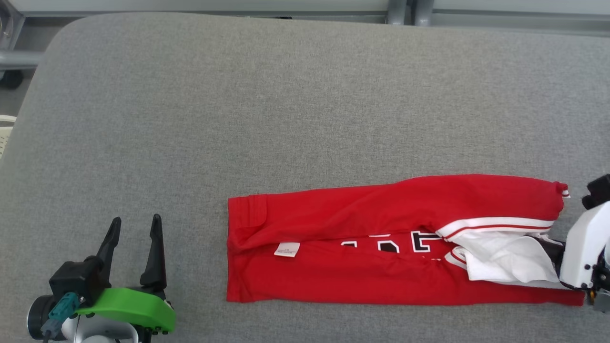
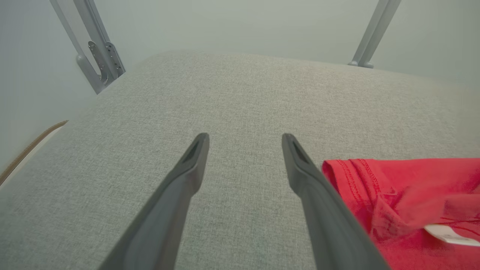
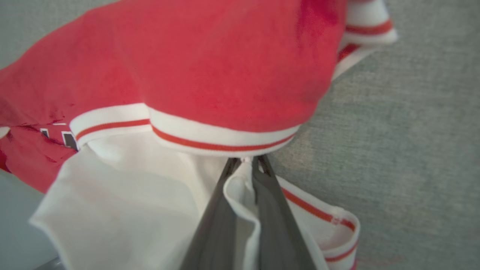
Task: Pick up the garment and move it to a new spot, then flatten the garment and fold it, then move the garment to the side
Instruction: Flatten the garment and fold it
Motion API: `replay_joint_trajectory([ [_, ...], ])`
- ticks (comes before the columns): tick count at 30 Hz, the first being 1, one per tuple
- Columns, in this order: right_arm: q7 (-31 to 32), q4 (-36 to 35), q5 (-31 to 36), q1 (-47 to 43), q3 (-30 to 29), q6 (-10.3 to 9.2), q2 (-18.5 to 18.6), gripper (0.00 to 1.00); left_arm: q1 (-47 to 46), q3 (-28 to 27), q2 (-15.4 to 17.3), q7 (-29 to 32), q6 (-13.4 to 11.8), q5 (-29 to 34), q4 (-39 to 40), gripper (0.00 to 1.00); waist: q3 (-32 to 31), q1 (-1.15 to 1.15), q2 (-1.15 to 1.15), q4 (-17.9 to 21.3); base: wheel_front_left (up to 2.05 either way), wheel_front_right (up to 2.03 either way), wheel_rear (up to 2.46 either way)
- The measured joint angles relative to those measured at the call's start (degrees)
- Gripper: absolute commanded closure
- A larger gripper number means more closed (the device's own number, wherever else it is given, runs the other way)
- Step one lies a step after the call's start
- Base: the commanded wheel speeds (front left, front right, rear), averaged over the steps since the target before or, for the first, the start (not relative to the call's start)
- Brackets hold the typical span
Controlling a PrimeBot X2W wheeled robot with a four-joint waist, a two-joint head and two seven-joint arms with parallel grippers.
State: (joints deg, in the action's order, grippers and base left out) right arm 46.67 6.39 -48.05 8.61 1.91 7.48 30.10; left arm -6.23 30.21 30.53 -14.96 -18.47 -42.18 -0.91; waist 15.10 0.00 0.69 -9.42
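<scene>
The red garment [image 1: 362,267] is pinched at its white-trimmed end by the right gripper [image 3: 248,162]; the left gripper [image 1: 136,224] is seen spread wide, lower left.

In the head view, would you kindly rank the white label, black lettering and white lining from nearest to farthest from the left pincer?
1. white label, toward the left end of the garment.
2. black lettering, mid-garment.
3. white lining, at the right end.

Lab-like room, grey padded table [image 1: 190,119], metal frame [image 2: 98,56]
</scene>
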Motion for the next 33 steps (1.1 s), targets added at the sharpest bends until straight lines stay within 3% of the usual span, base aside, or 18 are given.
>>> replay_joint_trajectory([
  [10,-1.36,0.21,-3.2,-6.17,-8.71,0.01,4.5,1.0,4.77,-9.28,-6.38,-0.02,8.92,7.22,-6.0,0.0,-5.08,0.0,0.0,2.15,0.0,0.0,0.0],
  [16,0.29,-0.33,-4.78,-7.82,-16.44,-0.01,4.47,1.0,6.31,-12.49,-9.57,-0.02,13.13,11.13,-8.42,0.0,-6.87,0.0,0.0,3.14,0.0,0.0,0.0],
  [18,2.49,-2.53,-7.47,-7.67,-17.73,-0.01,2.23,1.0,6.41,-12.69,-10.45,-0.02,14.54,12.54,-9.07,0.0,-7.35,0.0,0.0,3.14,0.0,0.0,0.0],
  [22,8.06,-10.22,-9.5,-5.27,-14.67,-0.01,-2.75,1.0,6.91,-14.47,-11.92,-0.03,15.78,14.4,-9.82,0.0,-7.66,0.0,0.0,3.35,0.0,0.0,0.0],
  [26,11.73,-16.11,-7.92,-0.98,-6.5,-0.01,-9.34,1.0,7.11,-15.81,-12.91,-0.05,17.52,16.17,-10.67,0.0,-7.3,0.0,0.0,4.12,0.0,0.0,0.0],
  [33,10.11,-13.44,3.23,6.11,8.73,-0.01,-16.82,1.0,6.64,-17.12,-15.12,-0.07,19.52,18.36,-11.79,0.0,-6.73,0.0,0.0,4.05,0.0,0.0,0.0],
])
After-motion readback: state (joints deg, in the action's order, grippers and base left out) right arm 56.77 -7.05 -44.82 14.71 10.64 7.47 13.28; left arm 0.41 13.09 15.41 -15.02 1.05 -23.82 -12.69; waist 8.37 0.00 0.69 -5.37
